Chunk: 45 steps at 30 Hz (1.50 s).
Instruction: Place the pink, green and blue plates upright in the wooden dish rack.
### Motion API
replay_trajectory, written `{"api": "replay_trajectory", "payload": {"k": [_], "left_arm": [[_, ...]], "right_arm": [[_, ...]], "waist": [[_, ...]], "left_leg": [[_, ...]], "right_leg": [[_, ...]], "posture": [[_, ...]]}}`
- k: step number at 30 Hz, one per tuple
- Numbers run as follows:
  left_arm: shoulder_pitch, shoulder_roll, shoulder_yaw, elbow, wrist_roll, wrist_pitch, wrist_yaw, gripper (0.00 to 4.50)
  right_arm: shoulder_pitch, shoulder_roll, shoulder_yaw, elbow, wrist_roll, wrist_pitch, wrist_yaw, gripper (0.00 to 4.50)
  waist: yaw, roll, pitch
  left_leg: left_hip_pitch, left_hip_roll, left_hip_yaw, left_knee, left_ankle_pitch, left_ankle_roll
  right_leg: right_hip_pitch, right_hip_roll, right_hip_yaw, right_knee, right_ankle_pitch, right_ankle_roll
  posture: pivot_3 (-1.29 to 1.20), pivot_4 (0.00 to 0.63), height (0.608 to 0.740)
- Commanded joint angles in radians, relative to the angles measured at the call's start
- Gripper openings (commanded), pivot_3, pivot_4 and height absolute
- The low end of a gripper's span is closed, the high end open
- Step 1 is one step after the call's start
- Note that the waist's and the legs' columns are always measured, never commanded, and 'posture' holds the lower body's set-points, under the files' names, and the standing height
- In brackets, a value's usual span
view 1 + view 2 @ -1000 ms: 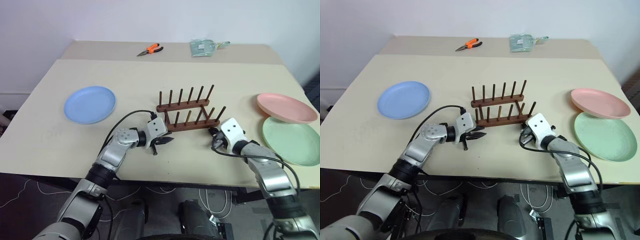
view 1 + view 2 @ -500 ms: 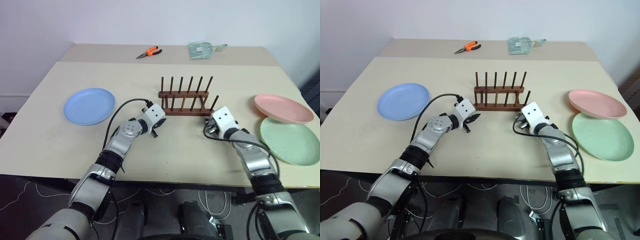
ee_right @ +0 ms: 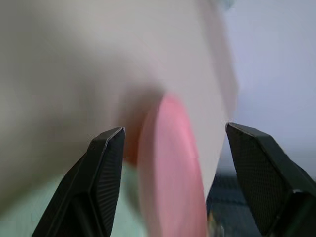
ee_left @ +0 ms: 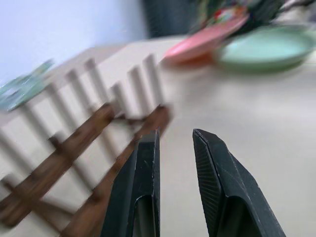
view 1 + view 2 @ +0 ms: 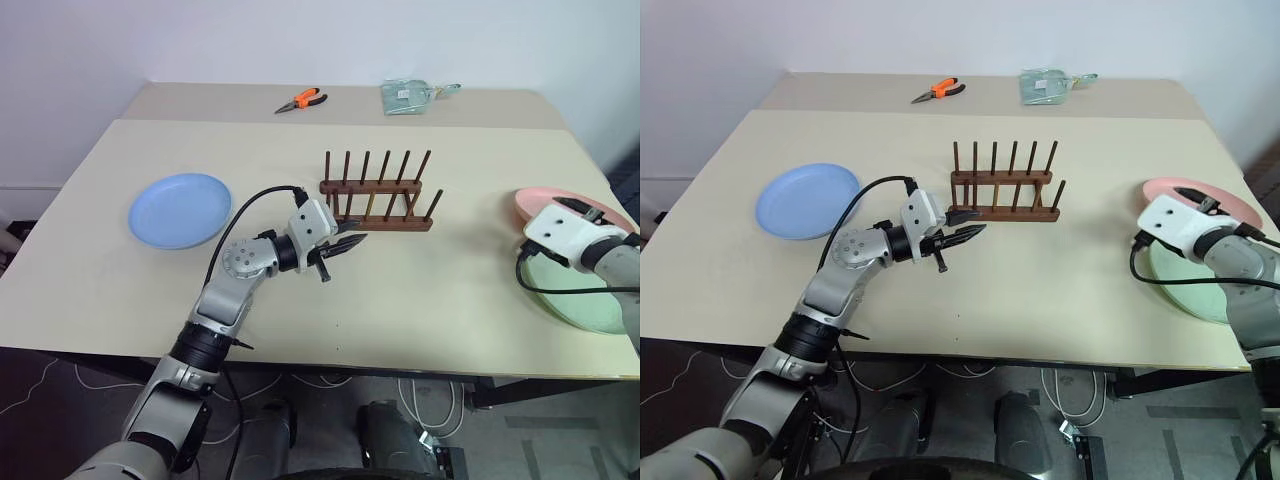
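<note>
Beige tabletop: at right edge, right gripper gapes toward salmon-pink round plastic plate for pickup; left gripper, narrowly parted, empty, mid-frame

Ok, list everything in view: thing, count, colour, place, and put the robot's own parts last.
Table: one, beige, carrying all the items below.
Blue plate: one, light blue, flat on the table's left side.
Wooden dish rack: one, dark brown, mid-table, no plates in it.
Pink plate: one, salmon pink, right side, its edge lying over the green plate.
Green plate: one, mint green, near right edge, flat.
Pliers: one, orange handles, far edge.
Packet: one, pale green, far edge, right of the pliers.
Left gripper: black jaws slightly apart, empty, in front of the rack.
Right gripper: black jaws open, facing the pink plate.
</note>
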Motion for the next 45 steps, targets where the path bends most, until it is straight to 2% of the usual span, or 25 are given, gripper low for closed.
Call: {"api": "replay_trajectory", "payload": {"k": [1, 5, 6, 7, 9, 10, 12, 16, 21, 22, 25, 26, 28, 32, 45], "left_arm": [[0.013, 0.007, -0.005, -0.090, -0.053, 0.041, -0.045, 1.05], [0.029, 0.011, 0.000, -0.119, -0.048, 0.063, -0.034, 1.05], [0.034, 0.015, 0.002, -0.125, -0.045, 0.067, -0.030, 1.05], [0.038, 0.018, 0.003, -0.130, -0.043, 0.071, -0.027, 1.05], [0.051, 0.029, 0.011, -0.141, -0.038, 0.079, -0.014, 1.05], [0.059, 0.034, 0.013, -0.145, -0.035, 0.079, -0.010, 1.05], [0.071, 0.043, 0.014, -0.149, -0.032, 0.076, -0.002, 1.05], [0.093, 0.055, 0.050, -0.112, -0.010, 0.039, 0.051, 1.05], [0.073, 0.050, 0.122, -0.038, 0.007, -0.031, 0.141, 1.05], [0.063, 0.047, 0.136, -0.021, 0.007, -0.037, 0.157, 1.05], [0.047, 0.043, 0.159, -0.001, -0.012, -0.064, 0.159, 1.05], [0.045, 0.043, 0.159, 0.003, -0.013, -0.071, 0.155, 1.05], [0.038, 0.036, 0.169, 0.015, -0.019, -0.096, 0.158, 1.05], [0.019, 0.023, 0.197, 0.033, -0.040, -0.099, 0.173, 1.05], [0.061, 0.029, 0.181, -0.023, -0.048, -0.070, 0.123, 1.05]], "right_arm": [[-0.067, -0.014, 0.042, 0.120, -0.061, -0.046, -0.027, 3.29], [-0.143, -0.007, 0.111, 0.275, -0.133, -0.103, -0.096, 3.29], [-0.153, -0.010, 0.123, 0.297, -0.147, -0.115, -0.107, 2.77], [-0.161, -0.012, 0.132, 0.314, -0.156, -0.124, -0.116, 2.48], [-0.166, -0.012, 0.130, 0.310, -0.168, -0.125, -0.140, 1.58], [-0.165, -0.012, 0.127, 0.303, -0.171, -0.123, -0.148, 0.96], [-0.154, -0.016, 0.123, 0.275, -0.178, -0.110, -0.157, 0.06], [-0.146, -0.020, 0.061, 0.111, -0.167, -0.106, -0.192, 0.06], [-0.207, 0.137, -0.079, -0.141, 0.109, -0.047, -0.108, 0.06], [-0.243, 0.219, -0.114, -0.234, 0.262, 0.025, -0.069, 0.06], [-0.334, 0.464, -0.238, -0.480, 0.849, 0.353, -0.027, 0.06], [-0.340, 0.495, -0.261, -0.513, 0.946, 0.429, -0.025, 0.06], [-0.330, 0.512, -0.276, -0.544, 1.033, 0.504, -0.012, 0.06], [-0.331, 0.510, -0.290, -0.531, 1.118, 0.563, -0.017, 0.06], [-0.363, 0.479, -0.277, -0.364, 1.071, 0.524, 0.029, 0.06]], "waist": [[-0.002, 0.001, 0.001], [-0.002, 0.002, 0.001], [-0.002, 0.002, 0.001], [-0.001, 0.002, 0.001], [0.001, 0.002, 0.001], [0.001, 0.002, 0.001], [0.000, 0.002, 0.001], [-0.002, 0.003, 0.002], [-0.007, 0.003, 0.002], [-0.003, 0.003, 0.002], [-0.003, 0.002, 0.003], [-0.001, 0.002, 0.003], [0.015, 0.002, 0.003], [0.031, 0.002, 0.003], [-0.002, 0.002, 0.003]], "left_leg": [[0.000, 0.000, 0.000, 0.000, 0.000, 0.000], [0.000, 0.000, 0.001, 0.000, 0.000, 0.000], [0.000, 0.000, 0.001, 0.000, 0.000, 0.000], [0.000, 0.000, 0.001, 0.000, 0.000, 0.000], [0.000, 0.000, 0.001, 0.000, 0.000, 0.000], [0.000, 0.000, 0.000, 0.000, 0.000, 0.000], [-0.001, 0.000, 0.000, 0.000, 0.000, 0.000], [-0.002, 0.000, 0.000, 0.000, 0.000, 0.000], [-0.007, 0.001, 0.001, 0.001, 0.001, 0.000], [-0.007, 0.001, 0.001, 0.001, 0.001, 0.000], [-0.008, 0.001, -0.001, 0.001, 0.001, 0.000], [-0.009, 0.001, -0.001, 0.001, 0.001, 0.000], [-0.010, 0.000, -0.004, 0.001, 0.001, 0.000], [-0.012, -0.002, -0.004, 0.001, 0.000, 0.001], [-0.011, 0.000, -0.003, 0.001, 0.000, 0.001]], "right_leg": [[0.000, 0.000, 0.000, 0.000, 0.000, 0.000], [0.000, 0.000, 0.000, 0.000, 0.000, 0.000], [0.000, 0.000, 0.000, 0.000, 0.000, 0.000], [0.000, 0.000, 0.000, 0.000, 0.000, 0.000], [0.000, 0.000, 0.000, 0.000, 0.000, 0.000], [0.000, 0.000, 0.000, 0.000, 0.000, 0.000], [-0.001, 0.000, 0.000, 0.000, 0.000, 0.000], [-0.002, 0.000, 0.001, 0.000, 0.000, 0.000], [-0.010, 0.001, 0.002, 0.003, 0.002, 0.002], [-0.010, 0.001, 0.002, 0.002, 0.002, 0.002], [-0.010, 0.002, 0.002, 0.002, 0.002, 0.002], [-0.011, 0.002, 0.002, 0.003, 0.003, 0.002], [-0.010, 0.001, 0.000, 0.002, 0.003, 0.002], [-0.010, -0.001, -0.001, 0.000, 0.003, 0.002], [-0.012, 0.001, -0.001, 0.003, 0.003, 0.002]], "posture": [[0.00, 0.150, 0.740], [0.00, 0.150, 0.740], [0.00, 0.150, 0.740], [0.00, 0.150, 0.740], [0.00, 0.150, 0.740], [0.00, 0.150, 0.740], [0.00, 0.150, 0.740], [0.00, 0.150, 0.740], [0.00, 0.150, 0.740], [0.00, 0.150, 0.740], [0.00, 0.150, 0.740], [0.00, 0.150, 0.740], [0.00, 0.150, 0.740], [0.00, 0.150, 0.740], [0.00, 0.150, 0.740]]}}
